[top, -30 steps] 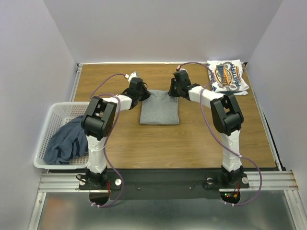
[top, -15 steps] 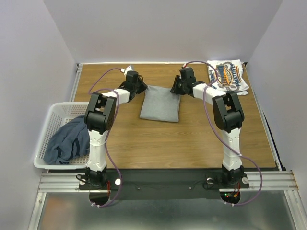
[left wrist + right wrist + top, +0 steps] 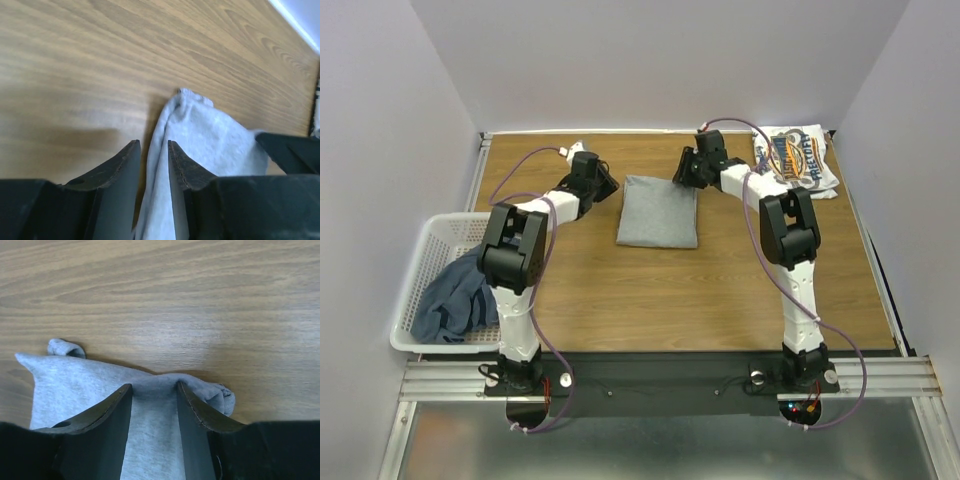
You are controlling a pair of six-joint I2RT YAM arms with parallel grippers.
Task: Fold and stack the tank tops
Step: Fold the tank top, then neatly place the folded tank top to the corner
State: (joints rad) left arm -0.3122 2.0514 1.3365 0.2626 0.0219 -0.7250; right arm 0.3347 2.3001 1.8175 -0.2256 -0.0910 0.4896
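On my table [image 3: 620, 290], the white lattice basket [image 3: 430, 245] at the left edge held the slate-blue tank top [image 3: 455, 295]. The folded grey tank top [image 3: 658, 212] lay far-centre, the white logo-printed tank top [image 3: 795, 158] far right. My left gripper [image 3: 152, 145] and right gripper [image 3: 154, 386] stood parted at the grey top's far corners, gripping nothing.

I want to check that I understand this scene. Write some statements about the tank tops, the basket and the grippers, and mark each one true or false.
1. The grey tank top lies folded on the table. True.
2. The dark blue tank top is stacked on the grey one. False: it lies in the white basket.
3. The printed white tank top lies at the table's far right corner. True.
4. The right gripper hangs over the basket. False: it is at the grey top's far edge.
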